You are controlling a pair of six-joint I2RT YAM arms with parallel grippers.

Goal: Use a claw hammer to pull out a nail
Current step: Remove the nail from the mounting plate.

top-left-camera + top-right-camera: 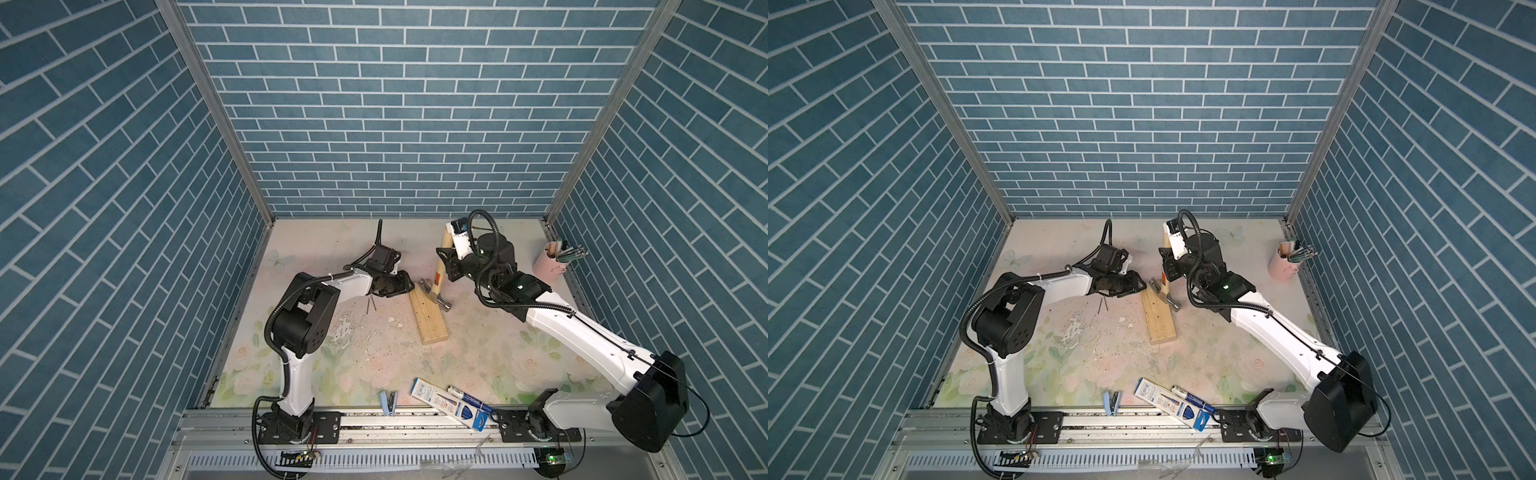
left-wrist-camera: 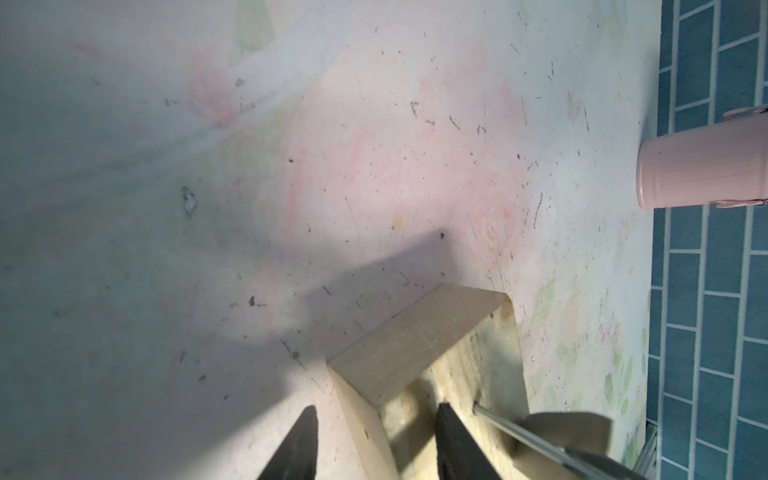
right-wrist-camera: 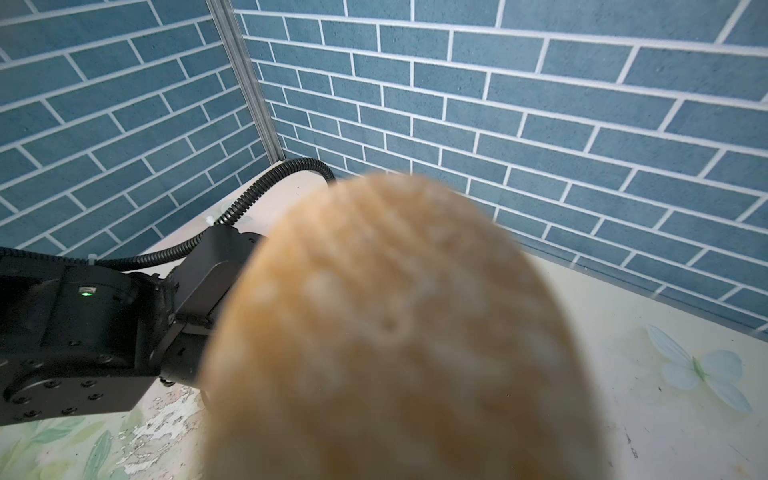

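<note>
The right gripper (image 1: 445,261) is clamped tight on the pale handle of the claw hammer (image 1: 437,281), just above its orange-and-black label. In the right wrist view the blurred butt of the handle (image 3: 395,332) fills most of the frame. The handle rises steeply toward the back wall, and the dark steel head (image 1: 438,296) rests across the far end of the wooden block (image 1: 429,322), which lies flat on the floral table (image 1: 374,353). In the left wrist view a nail (image 2: 496,420) slants out of the block's face and runs up to the claw (image 2: 569,430). The left gripper (image 1: 409,286) meets that same end of the block from the opposite side. Its fingers (image 2: 301,444) stand apart with the block's corner between them, and I cannot tell whether they press the wood. Two thin dark pieces (image 1: 371,305) lie beneath the left wrist. A pink cup (image 1: 547,264) of pens stands by the right wall, and a pale blue stapler (image 1: 388,402) and blue-and-white packs (image 1: 451,402) lie along the front edge.
</note>
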